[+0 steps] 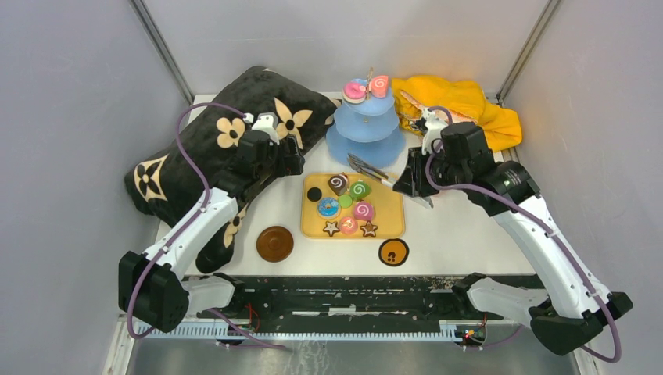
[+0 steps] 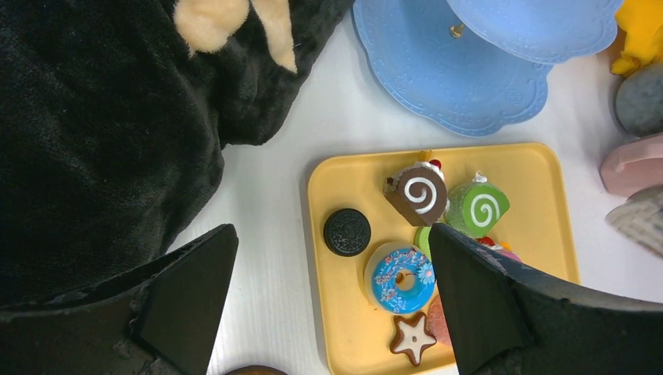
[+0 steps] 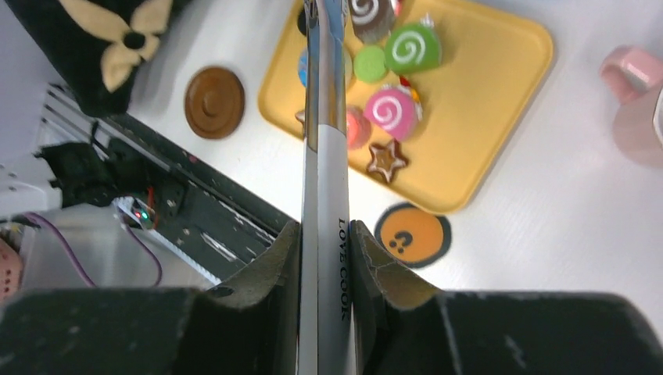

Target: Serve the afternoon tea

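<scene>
Several toy sweets lie on the yellow tray (image 1: 391,225), among them a brown swirl roll (image 2: 419,194), a green swirl roll (image 2: 478,208), a blue doughnut (image 2: 402,278) and a star biscuit (image 2: 412,337). The light-blue three-tier stand (image 1: 365,129) stands behind the tray, with pink sweets (image 1: 366,87) on its top tier. My left gripper (image 1: 291,161) hangs open over the tray's left edge, nothing between its fingers. My right gripper (image 3: 324,230) is shut on the metal tongs (image 3: 324,148), whose tips reach over the tray. A pink cup (image 3: 635,98) and a grey mug (image 2: 641,98) show at the right.
A brown coaster (image 1: 274,243) and an orange coaster with a question mark (image 1: 393,251) lie near the front edge. A black plush cushion (image 1: 195,156) fills the back left. A yellow cloth (image 1: 469,105) lies at the back right.
</scene>
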Controlling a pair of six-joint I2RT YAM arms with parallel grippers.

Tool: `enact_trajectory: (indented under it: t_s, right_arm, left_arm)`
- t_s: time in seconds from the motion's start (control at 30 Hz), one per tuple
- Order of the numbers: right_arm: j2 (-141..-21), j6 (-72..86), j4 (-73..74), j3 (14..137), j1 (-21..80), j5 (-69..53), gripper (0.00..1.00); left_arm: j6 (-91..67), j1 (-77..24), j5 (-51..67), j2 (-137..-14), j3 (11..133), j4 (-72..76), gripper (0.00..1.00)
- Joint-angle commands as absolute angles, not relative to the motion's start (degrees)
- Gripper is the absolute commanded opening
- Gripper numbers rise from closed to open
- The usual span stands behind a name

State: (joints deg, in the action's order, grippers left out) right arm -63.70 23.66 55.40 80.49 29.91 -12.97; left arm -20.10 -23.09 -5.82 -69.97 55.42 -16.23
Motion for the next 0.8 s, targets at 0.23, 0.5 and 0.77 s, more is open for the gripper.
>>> enact_trajectory:
  t_s: [0.23,0.5,0.77]
  right_arm:
    - [-52.64,30.35,62.69,68.07,29.84,6.47,0.12]
    - [-49.67,35.76,58.88,57.79,27.03,9.41,0.12]
    - [-45.63,37.68,50.22,48.66,22.98,9.48,0.13]
  left_arm:
    - [-21.54,-22.85,-3.71,-68.73,54.99,-14.60,0.99]
    - [-21.97,-22.77,-2.72,-68.35,54.56,-14.68,0.99]
    - [-22.58,-22.81,-1.86,-69.54,54.88,-14.10,0.99]
